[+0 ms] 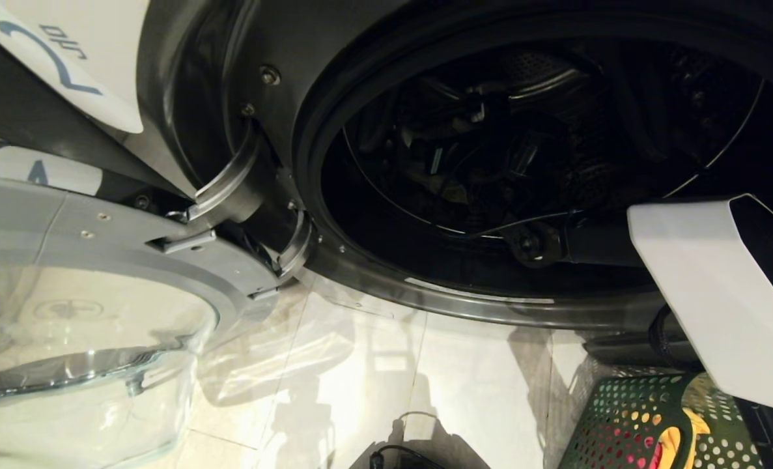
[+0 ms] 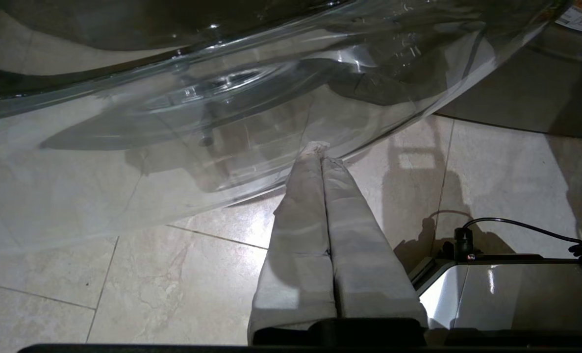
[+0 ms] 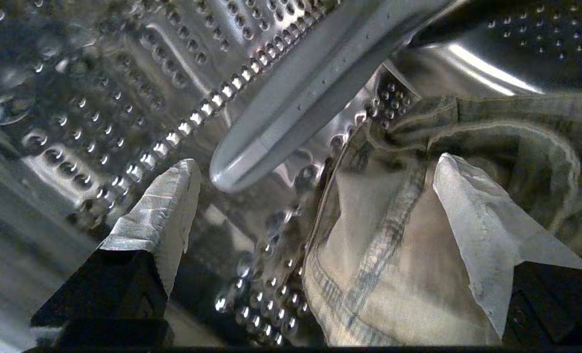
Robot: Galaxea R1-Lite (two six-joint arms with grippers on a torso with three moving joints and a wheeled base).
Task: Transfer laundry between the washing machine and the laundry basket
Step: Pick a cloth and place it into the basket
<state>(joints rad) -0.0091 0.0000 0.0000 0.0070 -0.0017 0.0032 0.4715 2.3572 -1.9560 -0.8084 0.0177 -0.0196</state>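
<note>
The jeans [image 3: 393, 245] are looking faded and grey-green, with stitched seams and a pale inside showing. They are lying crumpled inside the washing machine [image 1: 373, 286], against the shiny drum wall full of little round holes and right by 1 smooth grey paddle [image 3: 300, 93].

The washing machine is dark grey, and its round glass door [image 1: 86, 352] is hanging wide open on my left side. A white label [image 1: 60, 58] with a blue number 2 is showing above the door. I am seeing 1 pair of jeans in the drum.

The laundry basket [image 1: 627, 417] is sitting on the tiled floor [image 1: 373, 391] below the drum opening, on my right. It is green with many round holes. Something yellow [image 1: 676, 440] is peeking over its rim, and red is showing through the holes.

My right jaws [image 3: 315, 166] are reaching inside the drum and are standing wide open. 1 finger is lying over the jeans and the other is apart by the drum wall, so they are gripping nothing.

My left jaws [image 2: 320, 149] are pressed tight together, holding nothing, and hanging low near the floor beside the glass door.
</note>
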